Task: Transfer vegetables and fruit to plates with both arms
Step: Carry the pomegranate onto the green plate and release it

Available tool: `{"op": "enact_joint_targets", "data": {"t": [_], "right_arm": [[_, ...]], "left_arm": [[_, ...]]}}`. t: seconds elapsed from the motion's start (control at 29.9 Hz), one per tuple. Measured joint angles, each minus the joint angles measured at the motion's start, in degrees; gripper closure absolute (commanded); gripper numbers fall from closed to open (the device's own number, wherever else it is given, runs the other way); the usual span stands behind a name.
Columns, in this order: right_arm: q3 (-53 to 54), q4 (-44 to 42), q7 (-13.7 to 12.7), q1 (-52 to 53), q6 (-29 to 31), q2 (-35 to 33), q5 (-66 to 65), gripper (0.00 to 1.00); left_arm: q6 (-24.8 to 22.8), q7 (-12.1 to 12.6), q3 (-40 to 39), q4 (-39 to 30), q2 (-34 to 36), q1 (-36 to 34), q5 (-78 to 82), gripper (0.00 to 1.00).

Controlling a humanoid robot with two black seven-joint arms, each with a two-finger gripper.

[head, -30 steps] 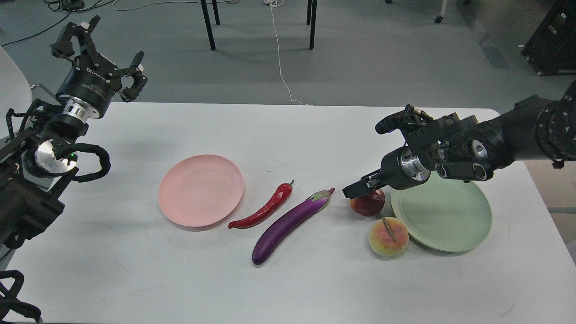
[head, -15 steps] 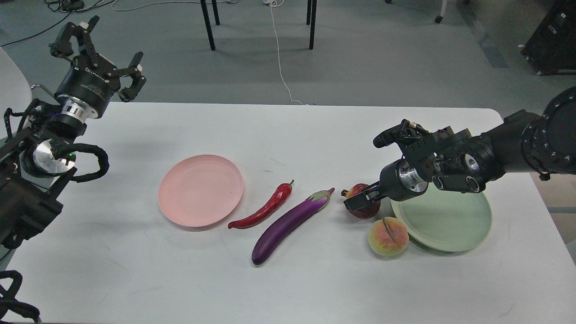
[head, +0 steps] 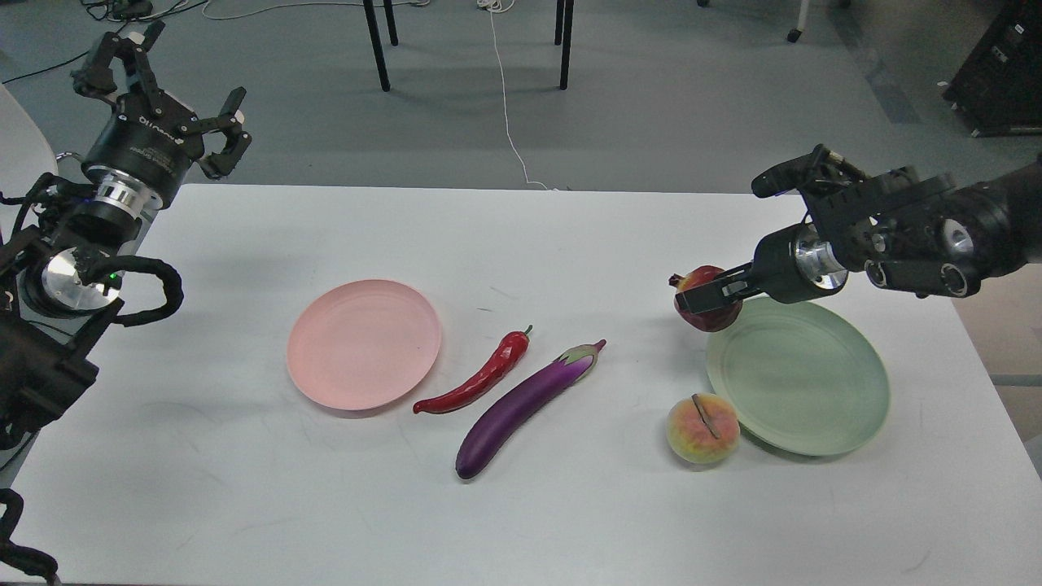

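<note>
My right gripper (head: 707, 298) is shut on the dark red pomegranate (head: 705, 313) and holds it above the table just left of the pale green plate (head: 806, 382). The yellow-pink peach (head: 702, 428) lies on the table against the green plate's front left rim. The purple eggplant (head: 521, 404) and the red chili pepper (head: 480, 374) lie side by side at the middle of the table. The pale pink plate (head: 362, 343) sits left of the chili and holds nothing. My left gripper (head: 159, 89) is open and raised over the table's far left corner.
The white table (head: 521, 505) carries everything. Its far edge runs behind both arms, with grey floor, black chair legs (head: 376, 45) and a white cable (head: 509, 122) beyond. A dark case (head: 997, 73) stands at the far right.
My right gripper closed on the pomegranate and lifted it up and to the right, toward the green plate's far left rim. My left arm drifted slightly left and up.
</note>
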Motion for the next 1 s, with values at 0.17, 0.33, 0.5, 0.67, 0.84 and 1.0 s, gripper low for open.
{"op": "enact_joint_targets", "data": {"t": [0.17,0.33,0.5,0.67,0.84,1.0], "right_arm": [[0.18,-0.18,-0.01,-3.16,0.03,-6.87,-5.75,0.27],[0.38,-1.31,-0.01,-7.0,-0.45,-10.05,-7.15,0.22],[0.69,-5.14,0.01,-12.69,-2.61,-10.36,-7.12,0.09],[4.04,-5.33,-0.03,-13.86,-3.49,-10.43,-6.52,0.03],[5.52,-5.13,-0.03,-12.6,-3.17,-10.56,-6.39,0.02],[5.57,-3.39,-0.01,-8.66,-2.67,-11.37,-6.94,0.02]], "left_arm": [[0.01,1.37,0.0,-0.88,-0.16,0.05,0.06,0.02],[0.22,1.48,0.0,-1.29,-0.43,0.05,0.06,0.02],[0.27,1.49,0.0,-1.52,-0.29,0.05,0.06,0.02],[0.32,1.49,0.0,-1.82,-0.15,0.05,0.04,0.02],[0.36,1.49,0.0,-1.99,-0.12,0.05,0.04,0.02],[0.36,1.49,0.0,-2.0,-0.12,0.05,0.04,0.02]]}}
